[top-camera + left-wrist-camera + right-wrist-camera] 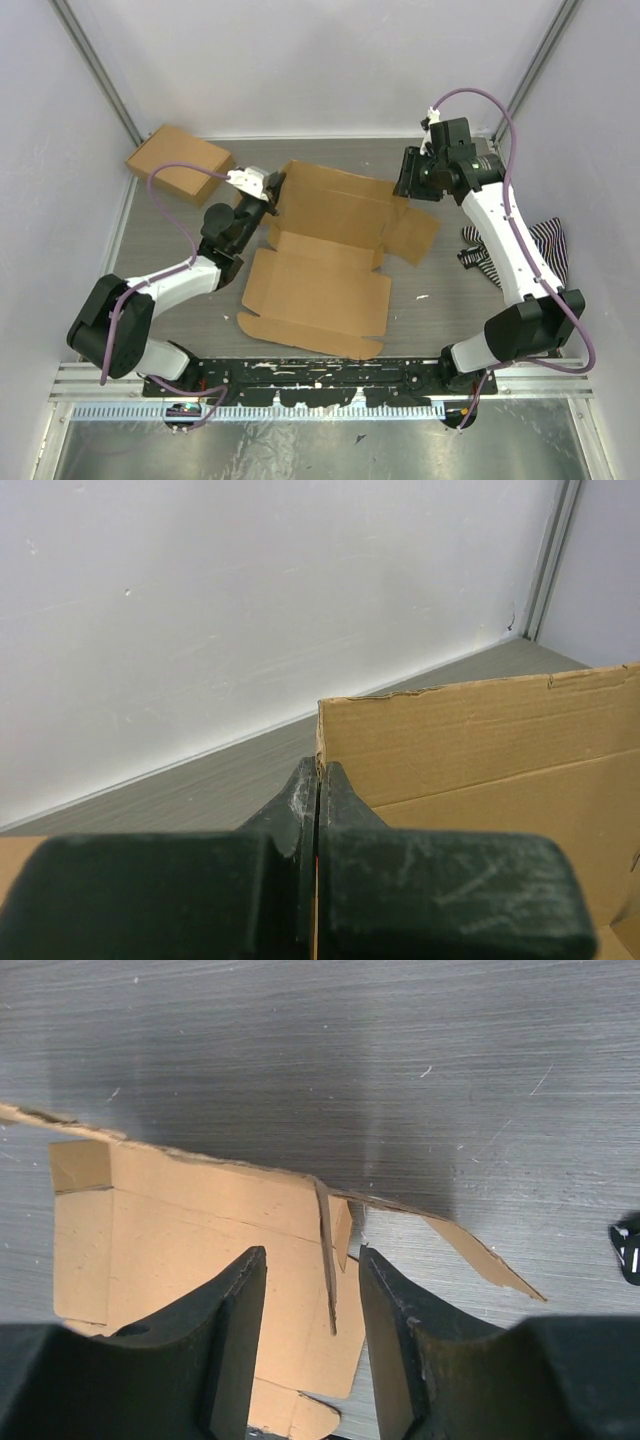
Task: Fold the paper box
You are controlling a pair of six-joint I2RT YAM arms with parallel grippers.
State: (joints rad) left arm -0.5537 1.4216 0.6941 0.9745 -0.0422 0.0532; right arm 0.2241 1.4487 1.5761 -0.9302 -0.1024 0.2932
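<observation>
The paper box is a brown cardboard blank lying open in the middle of the table, its far panel partly raised. My left gripper is at the blank's far left corner. In the left wrist view it is shut on the thin edge of an upright cardboard flap. My right gripper hovers over the blank's far right corner. In the right wrist view it is open, with a thin raised flap standing between the fingers and touching neither, above the flat cardboard.
A finished brown cardboard box stands at the far left corner. A black-and-white striped cloth lies at the right, behind my right arm. White walls close in the table at the back and both sides.
</observation>
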